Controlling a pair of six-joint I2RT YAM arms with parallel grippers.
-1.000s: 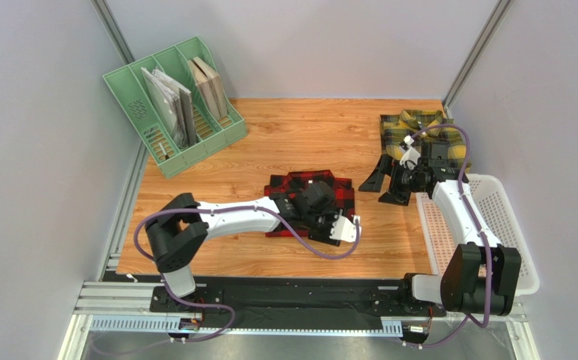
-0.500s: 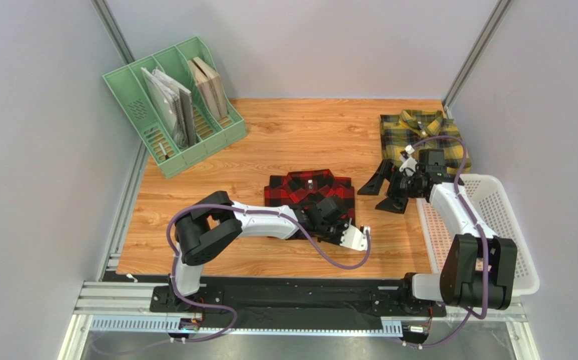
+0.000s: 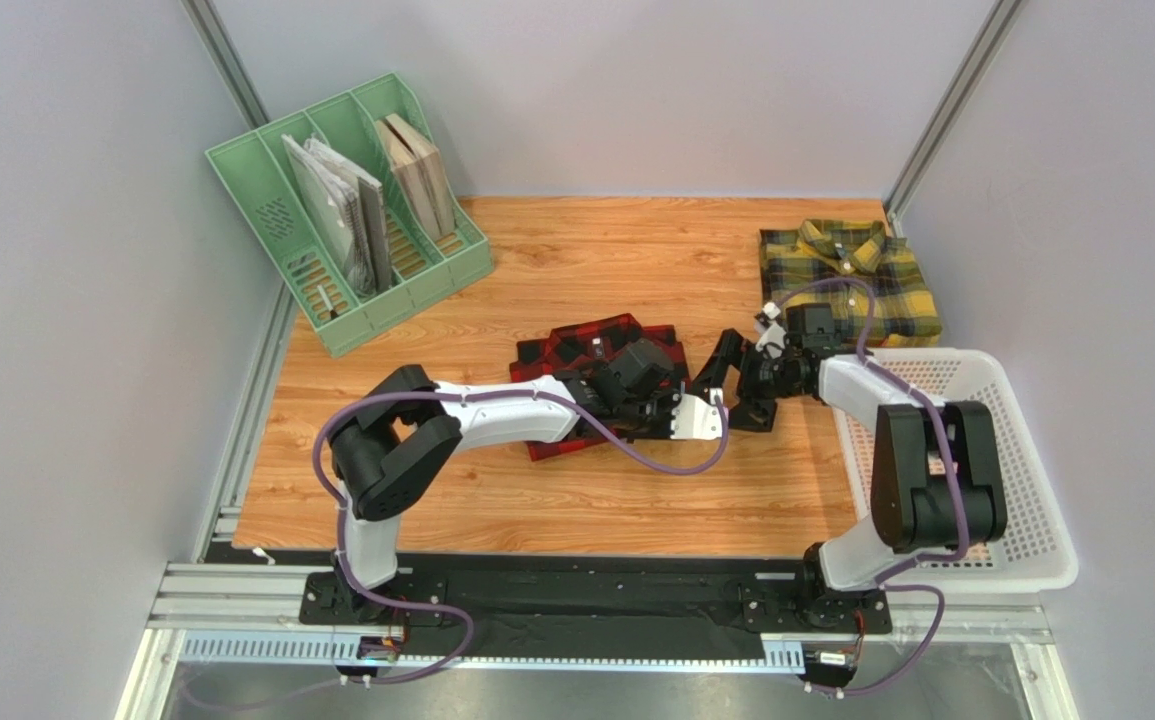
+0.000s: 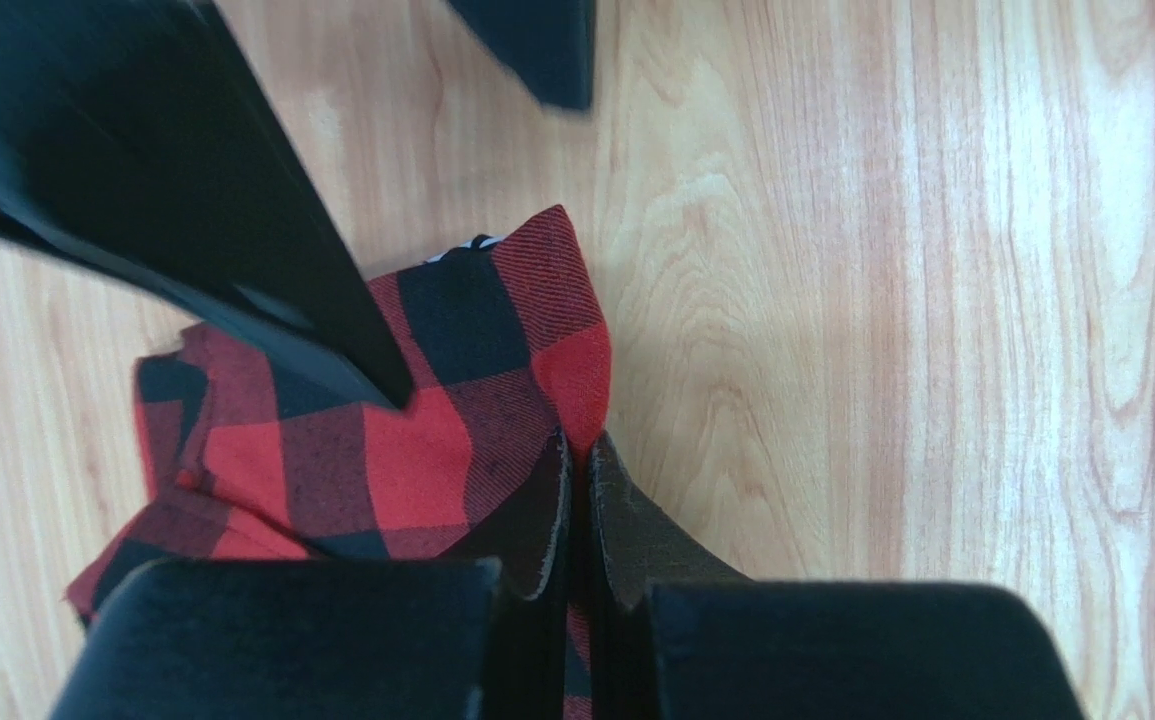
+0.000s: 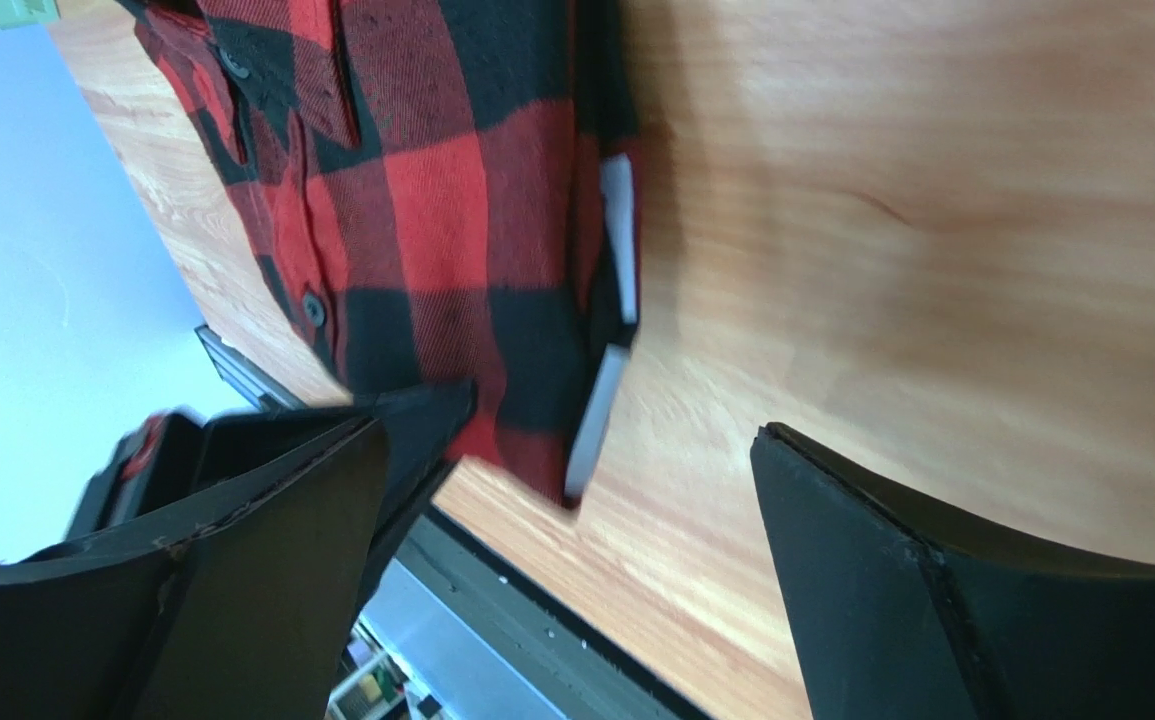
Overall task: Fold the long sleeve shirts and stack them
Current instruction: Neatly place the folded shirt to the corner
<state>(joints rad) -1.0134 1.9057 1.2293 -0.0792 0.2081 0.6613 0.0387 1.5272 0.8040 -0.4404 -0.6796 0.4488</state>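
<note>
Vs a sec ago, the red-and-black check shirt [image 3: 576, 360] no longer lies square mid-worktop [image 3: 613, 255]: it's skewed, w/ its near-right corner pulled toward the back. The left pincer [image 4: 576, 473] is clamped tight on that corner, jaws together w/ a fold of cloth between them, per the left wrist view. The right pincer [image 3: 733, 387] has swung over from beside the yellow-and-dark-green check shirt [image 3: 854, 270] and now sits just beside the red shirt's right edge, jaws wide, nothing in them. The yellow shirt hasn't moved: it looks folded flat at the far-right corner of the worktop, well apart from the red one. Reading: folding seems done on both, so this is prob the start of stacking, i.e. dragging or lifting the red shirt over to the yellow, w/ the right pincer coming in for a second corner. Not clear: whether the right pincer touches cloth yet, since the two pincers overlap in the top view. The left pincer's body hides the shirt's right edge from above. No white block letters legible, only small white patches [image 5: 613, 195] at the shirt's edge in the right wrist view. The yellow shirt shows in the top view only.
</note>
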